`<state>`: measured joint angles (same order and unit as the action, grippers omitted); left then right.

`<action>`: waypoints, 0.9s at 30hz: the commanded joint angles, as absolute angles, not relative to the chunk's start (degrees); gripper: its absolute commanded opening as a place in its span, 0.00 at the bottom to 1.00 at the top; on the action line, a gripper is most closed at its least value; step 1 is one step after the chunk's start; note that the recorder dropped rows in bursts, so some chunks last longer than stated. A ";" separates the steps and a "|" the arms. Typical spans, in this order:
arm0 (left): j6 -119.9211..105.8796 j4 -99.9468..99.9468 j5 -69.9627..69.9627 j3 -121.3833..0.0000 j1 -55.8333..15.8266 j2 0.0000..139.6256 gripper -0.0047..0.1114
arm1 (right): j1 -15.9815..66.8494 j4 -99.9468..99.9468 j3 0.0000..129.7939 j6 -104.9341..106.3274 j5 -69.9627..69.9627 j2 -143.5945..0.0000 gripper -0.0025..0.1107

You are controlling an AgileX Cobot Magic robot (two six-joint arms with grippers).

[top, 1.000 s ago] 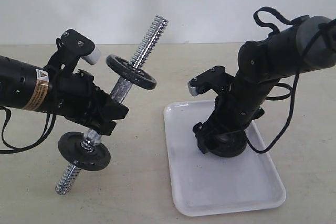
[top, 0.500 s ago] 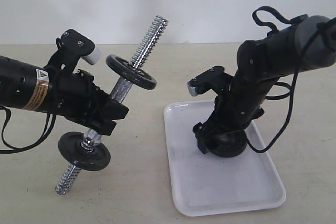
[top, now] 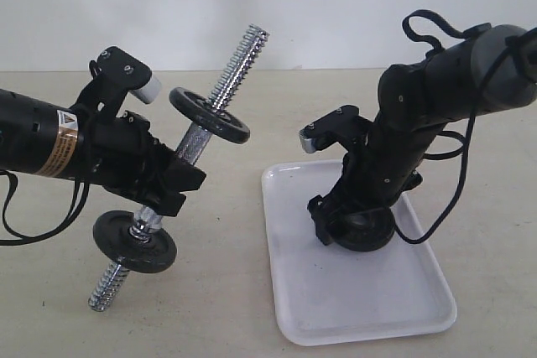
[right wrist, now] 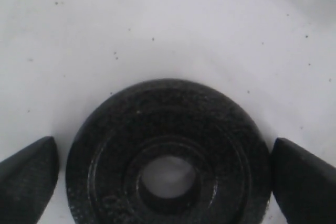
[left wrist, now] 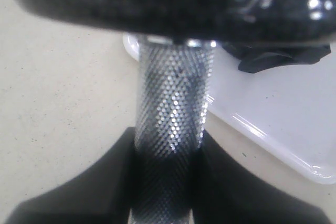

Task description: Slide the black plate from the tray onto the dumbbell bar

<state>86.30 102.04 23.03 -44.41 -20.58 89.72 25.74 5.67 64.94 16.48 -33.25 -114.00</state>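
Beige bench (top: 218, 316): on the tray (top: 369, 326), the plate (right wrist: 168, 108) lies flat, ungripped, between the wide-spread fingers (right wrist: 31, 171) of the right hand (right wrist: 166, 174), while the left hand (top: 172, 182) clamps the tilted bar (top: 195, 142).

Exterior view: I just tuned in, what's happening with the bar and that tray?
The left tool grips the dumbbell bar by its middle and holds it tilted off the table, with an upper disc and a lower disc on it. The right tool is down in the white tray, open and straddling the black plate, which lies flat there and is not yet gripped.
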 commanded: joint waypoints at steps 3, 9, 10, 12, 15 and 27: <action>86.49 99.95 25.00 -46.59 -20.65 86.07 0.08 | 25.84 5.48 64.92 14.81 -39.19 -116.51 0.95; 86.49 99.95 25.10 -46.59 -20.65 86.07 0.08 | 25.84 4.07 68.62 13.94 -45.87 -116.51 0.95; 86.49 99.95 24.99 -46.59 -20.65 86.07 0.08 | 25.84 3.27 68.71 13.94 -45.87 -116.51 0.95; 86.49 99.95 24.99 -46.59 -20.65 86.19 0.08 | 25.84 1.80 68.71 12.64 -45.47 -116.51 0.95; 86.49 99.95 24.99 -46.59 -20.65 86.31 0.08 | 25.84 1.90 68.71 12.09 -44.24 -116.51 0.95; 86.49 99.95 24.99 -46.59 -20.65 86.31 0.08 | 25.84 2.67 68.71 12.16 -41.53 -116.51 0.95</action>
<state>86.30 102.04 23.03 -44.41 -20.58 89.72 25.74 2.39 69.29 12.35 -42.26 -115.27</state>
